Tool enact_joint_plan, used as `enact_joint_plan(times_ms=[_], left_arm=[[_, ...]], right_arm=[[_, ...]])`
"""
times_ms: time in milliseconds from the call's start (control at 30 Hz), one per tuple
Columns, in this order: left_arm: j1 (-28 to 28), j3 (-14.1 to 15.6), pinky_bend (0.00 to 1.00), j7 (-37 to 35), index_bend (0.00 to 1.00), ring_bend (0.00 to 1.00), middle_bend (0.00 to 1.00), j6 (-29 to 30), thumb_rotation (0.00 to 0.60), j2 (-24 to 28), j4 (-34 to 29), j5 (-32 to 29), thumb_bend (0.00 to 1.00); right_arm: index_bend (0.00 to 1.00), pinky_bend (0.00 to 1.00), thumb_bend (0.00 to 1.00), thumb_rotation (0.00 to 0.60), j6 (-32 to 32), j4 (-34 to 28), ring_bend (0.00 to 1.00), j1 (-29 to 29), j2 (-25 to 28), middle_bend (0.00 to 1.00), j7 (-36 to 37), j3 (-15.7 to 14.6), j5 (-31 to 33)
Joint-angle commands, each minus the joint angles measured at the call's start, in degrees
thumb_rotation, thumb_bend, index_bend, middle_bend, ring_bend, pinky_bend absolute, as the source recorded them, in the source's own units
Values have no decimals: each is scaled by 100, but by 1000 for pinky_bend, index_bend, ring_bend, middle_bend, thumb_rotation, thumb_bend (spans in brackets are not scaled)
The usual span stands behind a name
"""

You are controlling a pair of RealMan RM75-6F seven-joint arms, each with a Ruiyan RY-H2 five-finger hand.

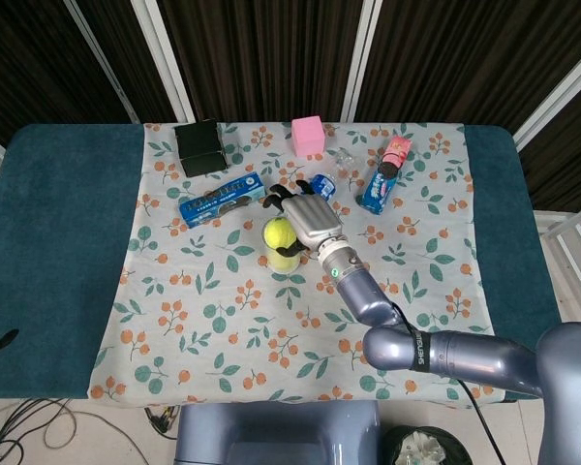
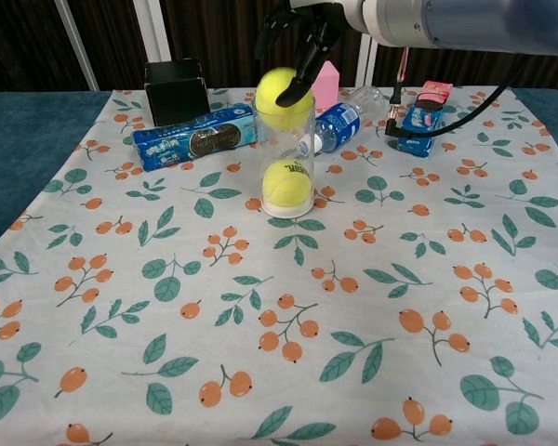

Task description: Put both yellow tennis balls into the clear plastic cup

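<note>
A clear plastic cup [image 2: 286,153] [image 1: 283,256] stands upright in the middle of the floral cloth with one yellow tennis ball [image 2: 287,182] at its bottom. The second yellow tennis ball [image 2: 279,88] [image 1: 278,232] is blurred right at the cup's mouth. My right hand [image 2: 302,32] [image 1: 305,215] hovers just above and behind the cup with its fingers spread apart; one fingertip [image 2: 300,85] still lies against the ball's side. The left hand's fingertips show at the left edge of the head view.
Behind the cup lie a blue biscuit pack [image 2: 191,137], a black box [image 2: 177,88], a pink cube [image 2: 327,85], a small water bottle [image 2: 344,119] on its side and a blue-pink snack pack [image 2: 417,116]. The cloth's near half holds nothing.
</note>
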Motion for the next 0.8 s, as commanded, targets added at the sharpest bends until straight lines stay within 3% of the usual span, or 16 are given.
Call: enact_joint_plan(times_ms=[33,267,433,600,800], left_arm=[[3,-1,0,-2,0,0,0,6,600,1,-1,1,23],[28,-21,0,-29,0,0,0,52,600,19,-10,-21,23],[35,-27,0,-55,0,0,0,55,600,36,-11,-29,23],[31,-20,0,17,0,0,0,50,600,24,-30,-39,22],[12,22,0,153,0,0,0,32,600,-25,-68,8,23]], right_arm=[[239,0,243,600,-9,-24,272,20,25,104,-8,-25,49],[228,0,243,600,64,-125,252,35,157,95,-33,-88,41],[228,0,243,600,578,-255,244,-148,434,96,-73,-113,-427],[225,0,243,600,581,-1102,233,-671,1381,95,237,-118,-417],[225,0,242,600,1203,-1915,233,-1645,2293,95,540,-551,-1471]])
